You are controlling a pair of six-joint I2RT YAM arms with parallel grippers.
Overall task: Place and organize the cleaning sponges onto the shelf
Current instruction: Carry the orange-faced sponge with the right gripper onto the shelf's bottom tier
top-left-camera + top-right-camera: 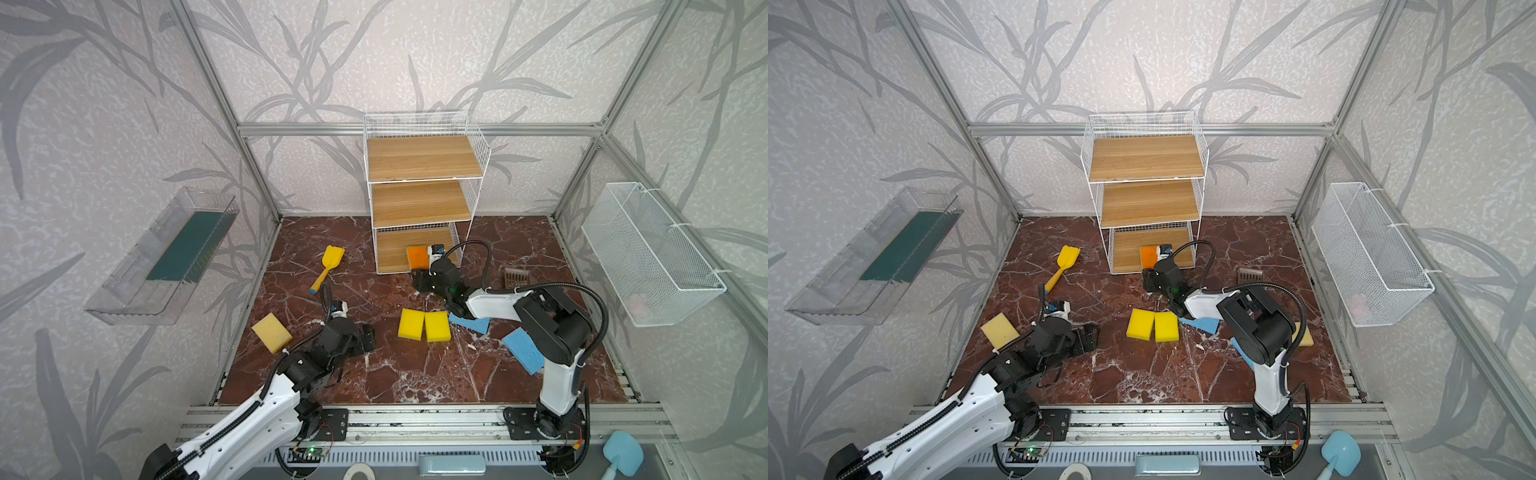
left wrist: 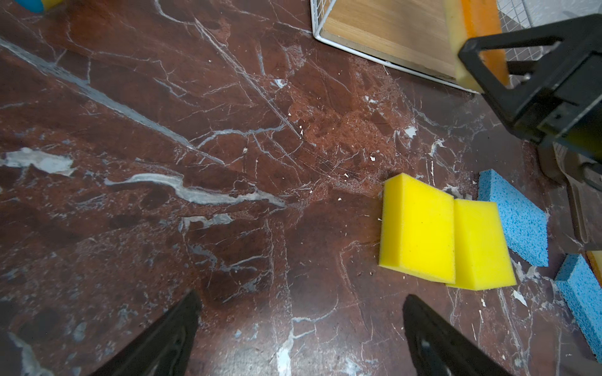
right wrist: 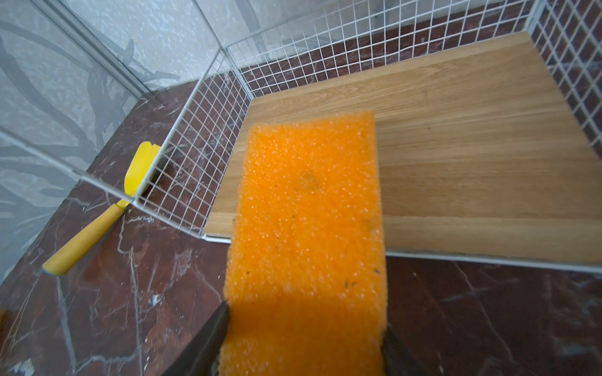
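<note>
The white wire shelf (image 1: 419, 195) (image 1: 1146, 195) stands at the back, its upper two wooden boards bare. My right gripper (image 3: 306, 319) (image 1: 420, 272) is shut on an orange sponge (image 3: 309, 211) (image 1: 417, 257) that reaches over the front edge of the bottom board, orange face up. Two bright-yellow sponges (image 1: 411, 323) (image 2: 417, 228) lie side by side mid-floor, with two light-blue sponges (image 1: 471, 323) (image 1: 521, 349) to their right. A pale beige sponge (image 1: 272, 332) lies at the left. My left gripper (image 2: 301, 298) (image 1: 368, 336) hangs open over bare floor, left of the yellow pair.
A yellow toy shovel (image 1: 328, 266) lies left of the shelf and a brown slotted scoop (image 1: 517, 275) right of it. The clear tray (image 1: 166, 257) hangs on the left wall, the white mesh basket (image 1: 652, 257) on the right wall. Another pale sponge (image 1: 1306, 336) peeks from behind the right arm.
</note>
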